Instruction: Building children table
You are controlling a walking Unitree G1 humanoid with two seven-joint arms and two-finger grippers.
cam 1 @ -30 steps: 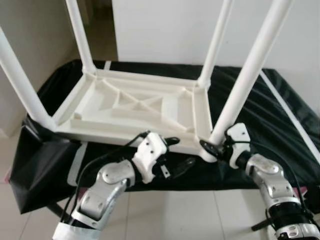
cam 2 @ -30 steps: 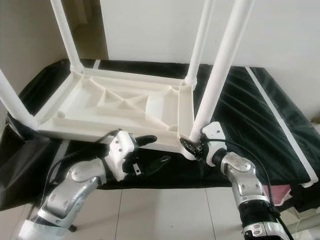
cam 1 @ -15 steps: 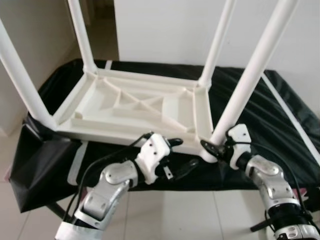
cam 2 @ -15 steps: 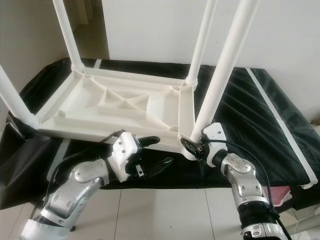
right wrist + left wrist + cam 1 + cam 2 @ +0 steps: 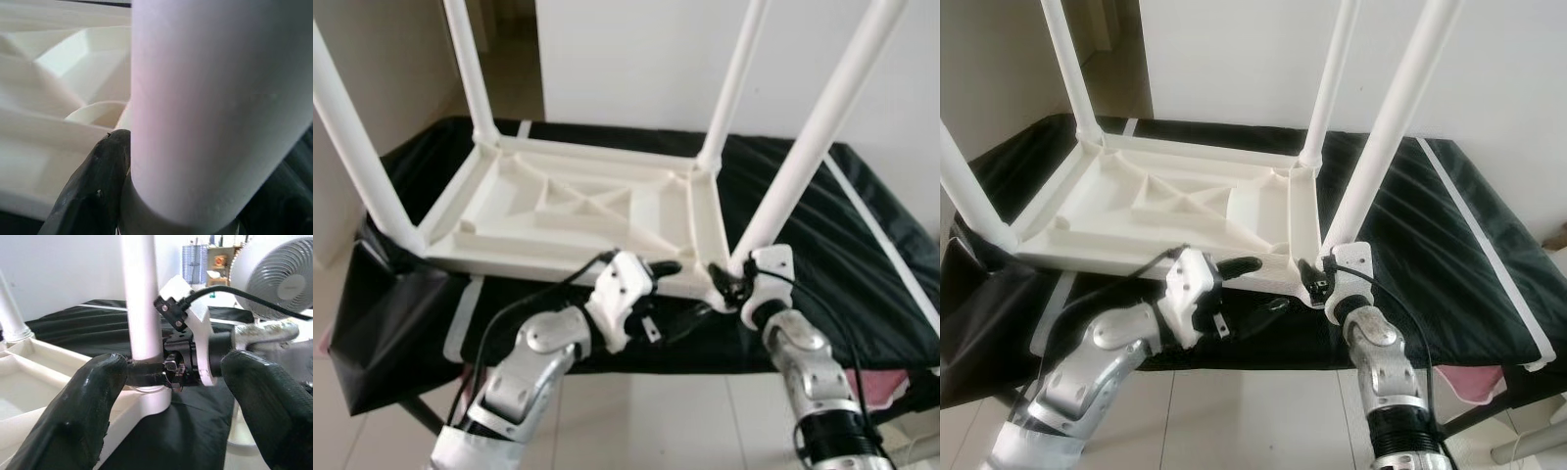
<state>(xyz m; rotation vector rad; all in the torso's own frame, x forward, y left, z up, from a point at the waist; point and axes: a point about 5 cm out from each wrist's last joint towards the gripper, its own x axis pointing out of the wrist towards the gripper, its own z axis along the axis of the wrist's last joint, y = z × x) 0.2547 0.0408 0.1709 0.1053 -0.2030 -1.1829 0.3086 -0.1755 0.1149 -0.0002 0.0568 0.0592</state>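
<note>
A white children table (image 5: 578, 211) lies upside down on a black-covered surface, its legs pointing up. My right gripper (image 5: 724, 284) is shut on the near-right leg (image 5: 803, 157) just above its socket at the table's front corner. In the right wrist view that leg (image 5: 215, 107) is pressed against one black finger (image 5: 98, 186). My left gripper (image 5: 674, 294) is open just left of that corner, one finger at the table's front rim and one below it. In the left wrist view, its fingers (image 5: 63, 421) frame the leg (image 5: 142, 293) without touching it.
The black cover (image 5: 862, 255) reaches past the table to the right, with a white stripe along it. A white wall stands behind. A fan (image 5: 279, 279) stands beyond the right arm. Something pink (image 5: 1474, 382) hangs from under the cover's edge at the lower right.
My left gripper has moved right along the table's front edge, closer to the near-right leg. The right forearm has swung in under that leg while its gripper keeps its hold.
</note>
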